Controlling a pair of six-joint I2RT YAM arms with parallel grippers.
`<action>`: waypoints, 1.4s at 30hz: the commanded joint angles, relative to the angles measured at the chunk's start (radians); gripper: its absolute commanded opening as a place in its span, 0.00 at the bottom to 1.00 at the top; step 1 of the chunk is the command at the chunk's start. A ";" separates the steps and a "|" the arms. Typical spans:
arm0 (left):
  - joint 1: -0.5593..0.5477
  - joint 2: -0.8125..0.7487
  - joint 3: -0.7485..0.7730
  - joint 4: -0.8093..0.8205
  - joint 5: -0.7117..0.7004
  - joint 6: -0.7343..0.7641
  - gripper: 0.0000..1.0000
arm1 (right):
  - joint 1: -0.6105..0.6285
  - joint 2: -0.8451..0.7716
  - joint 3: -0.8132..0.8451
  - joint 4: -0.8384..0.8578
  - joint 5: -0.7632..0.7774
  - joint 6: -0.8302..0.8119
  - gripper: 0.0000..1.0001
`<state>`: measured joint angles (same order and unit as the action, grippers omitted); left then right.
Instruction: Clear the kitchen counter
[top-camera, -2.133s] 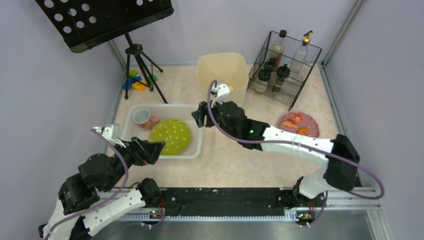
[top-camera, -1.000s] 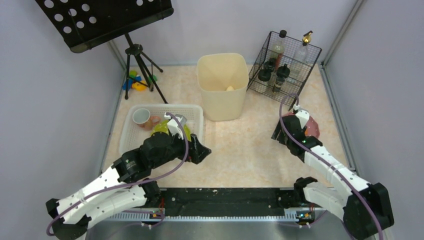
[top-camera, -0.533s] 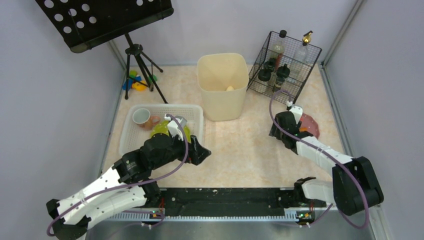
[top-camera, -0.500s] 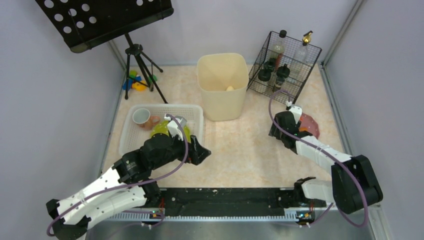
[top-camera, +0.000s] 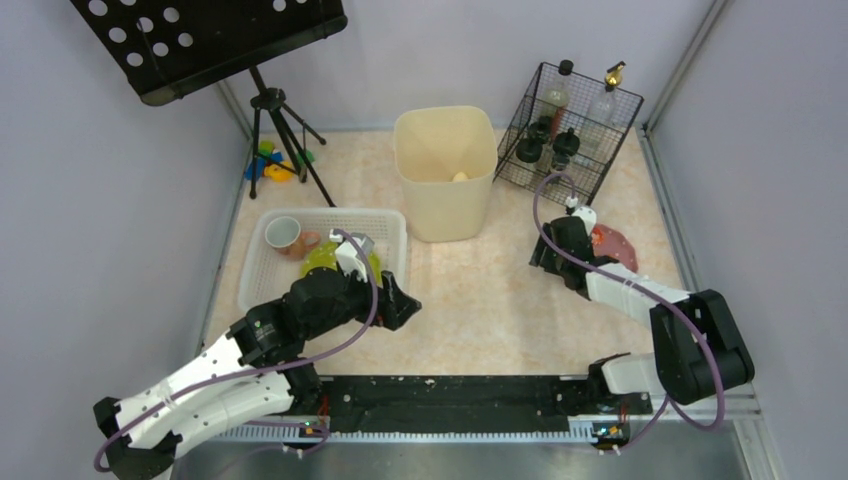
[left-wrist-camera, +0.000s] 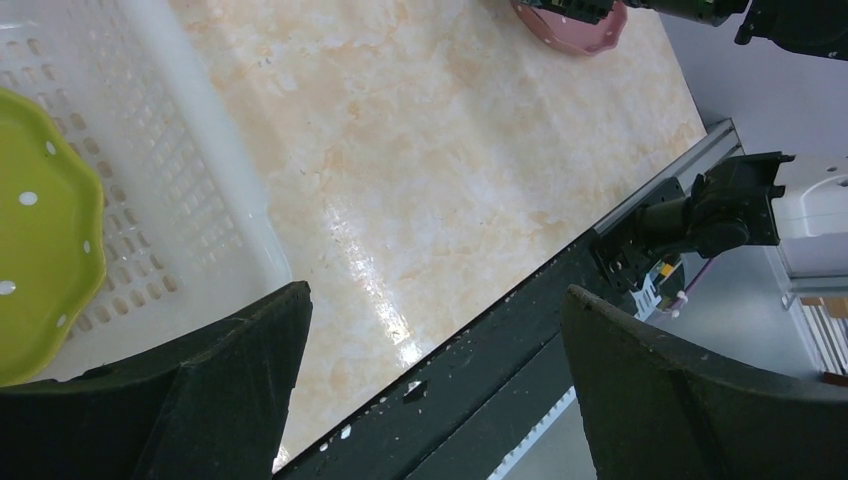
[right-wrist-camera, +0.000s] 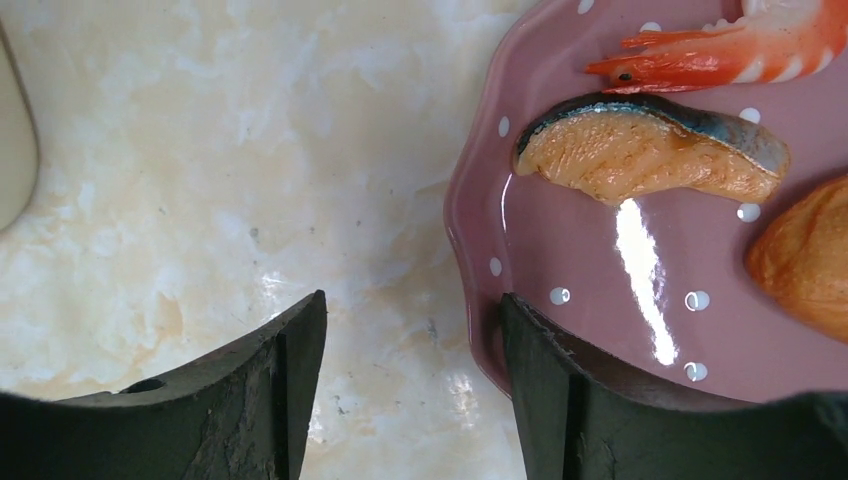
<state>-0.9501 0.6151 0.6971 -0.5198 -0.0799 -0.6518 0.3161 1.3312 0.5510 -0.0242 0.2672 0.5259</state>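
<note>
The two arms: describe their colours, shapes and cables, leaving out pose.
The left arm and the right arm both have white links, bulky black joints and a looping purple cable. Each ends in two broad, matte black, wedge-shaped fingers.

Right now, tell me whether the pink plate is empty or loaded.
Loaded: the right wrist view shows a shrimp, a salmon piece and an orange-brown item lying on the pink plate.
</note>
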 joint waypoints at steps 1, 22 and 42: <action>0.002 -0.012 -0.007 0.033 -0.024 0.001 0.99 | 0.004 0.020 -0.033 0.042 -0.153 0.065 0.63; 0.002 -0.045 0.010 -0.010 -0.057 -0.003 0.99 | 0.336 0.019 -0.086 0.094 -0.163 0.245 0.63; 0.002 -0.059 0.026 -0.057 -0.060 -0.025 0.99 | 0.822 0.198 -0.024 0.206 -0.043 0.456 0.64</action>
<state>-0.9501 0.5644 0.6975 -0.5888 -0.1318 -0.6605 1.0805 1.4895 0.5377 0.3233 0.2955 0.9241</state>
